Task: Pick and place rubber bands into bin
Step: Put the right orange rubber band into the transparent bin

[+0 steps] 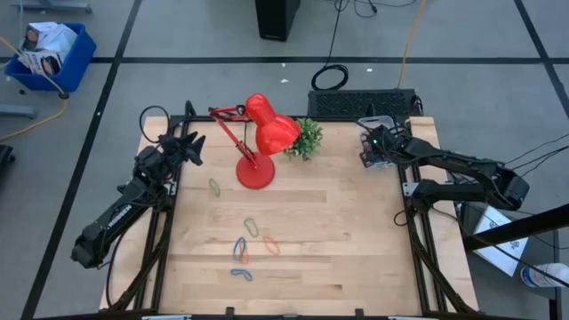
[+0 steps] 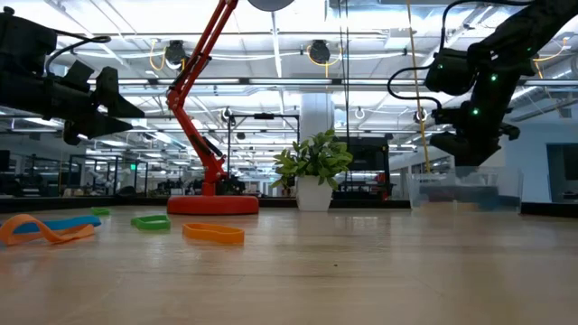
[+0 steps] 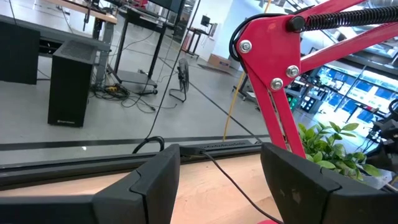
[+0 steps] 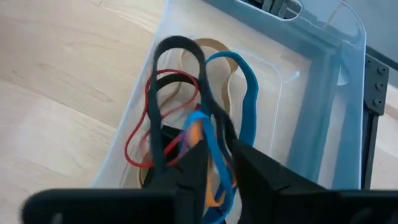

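Observation:
The clear bin (image 4: 348, 37) stands at the table's far right (image 1: 384, 158). In it lie black (image 4: 180, 46), red (image 4: 138, 134), blue (image 4: 247, 93) and tan (image 4: 214, 45) rubber bands. My right gripper (image 4: 217, 171) hangs slanting down over the bin (image 2: 465, 190), fingers a little apart, with a blue band (image 4: 214, 152) and an orange one (image 4: 198, 134) between them. Several more bands lie mid-table: green (image 1: 214, 187), orange (image 1: 271, 244), blue (image 1: 242, 275). My left gripper (image 1: 191, 147) waits open at the far left, level, with nothing between its fingers (image 3: 221, 180). My right gripper has the blue and orange bands running through the narrow gap between its fingers (image 4: 252, 165), slanting down from above the bin. The bands hang blurred toward the bin's floor. Whether the fingers touch them, I cannot tell.
A red desk lamp (image 1: 258, 147) and a small potted plant (image 1: 307, 138) stand at the table's far middle, between the arms. In the low view, orange (image 2: 36, 230), green (image 2: 150, 221) and orange (image 2: 213, 234) bands lie on the wood. A blue crate (image 1: 49, 53) sits on the floor.

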You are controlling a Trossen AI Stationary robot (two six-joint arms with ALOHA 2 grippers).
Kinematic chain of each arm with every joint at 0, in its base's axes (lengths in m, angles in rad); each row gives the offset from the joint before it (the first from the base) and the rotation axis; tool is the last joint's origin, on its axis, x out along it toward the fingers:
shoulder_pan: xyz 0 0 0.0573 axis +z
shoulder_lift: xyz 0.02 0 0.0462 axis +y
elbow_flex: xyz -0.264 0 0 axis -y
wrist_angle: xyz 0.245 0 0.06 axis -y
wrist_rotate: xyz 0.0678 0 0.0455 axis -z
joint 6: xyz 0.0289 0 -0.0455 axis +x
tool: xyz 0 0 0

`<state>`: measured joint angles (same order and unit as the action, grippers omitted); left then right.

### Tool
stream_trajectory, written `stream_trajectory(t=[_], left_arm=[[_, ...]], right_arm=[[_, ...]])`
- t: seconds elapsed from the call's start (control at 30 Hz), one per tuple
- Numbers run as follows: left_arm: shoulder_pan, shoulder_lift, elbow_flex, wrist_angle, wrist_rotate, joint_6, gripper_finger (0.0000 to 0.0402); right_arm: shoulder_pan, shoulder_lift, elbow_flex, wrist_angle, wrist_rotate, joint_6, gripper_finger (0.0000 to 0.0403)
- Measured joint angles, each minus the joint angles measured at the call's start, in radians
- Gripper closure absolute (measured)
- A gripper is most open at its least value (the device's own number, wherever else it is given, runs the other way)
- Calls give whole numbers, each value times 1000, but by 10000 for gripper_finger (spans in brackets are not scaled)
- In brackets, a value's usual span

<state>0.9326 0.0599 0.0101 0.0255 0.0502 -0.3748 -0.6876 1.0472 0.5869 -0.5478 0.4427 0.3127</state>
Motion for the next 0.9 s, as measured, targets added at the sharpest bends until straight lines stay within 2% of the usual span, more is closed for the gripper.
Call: stream_trajectory(t=[0.23, 0.3, 0.37, 0.53, 0.6, 0.8, 0.9], left_arm=[[0, 0, 0, 0, 1, 0, 172], [0, 0, 0, 0, 1, 0, 172], [0, 0, 0, 0, 1, 0, 172], [0, 0, 0, 3, 45, 15, 172], [0, 0, 0, 8, 78, 17, 172], [0, 0, 0, 28, 210, 17, 172], [0, 0, 0, 44, 326, 28, 172]], right_arm=[[7, -64, 34, 5, -4, -48, 268], [15, -100, 50, 38, -45, -67, 261], [27, -142, 56, 98, -146, -92, 258], [92, -210, 56, 276, -521, -142, 260], [150, -214, 47, 339, -614, -152, 265], [394, -173, -46, 563, -598, -205, 280], [505, -129, -100, 686, -570, -205, 287]])
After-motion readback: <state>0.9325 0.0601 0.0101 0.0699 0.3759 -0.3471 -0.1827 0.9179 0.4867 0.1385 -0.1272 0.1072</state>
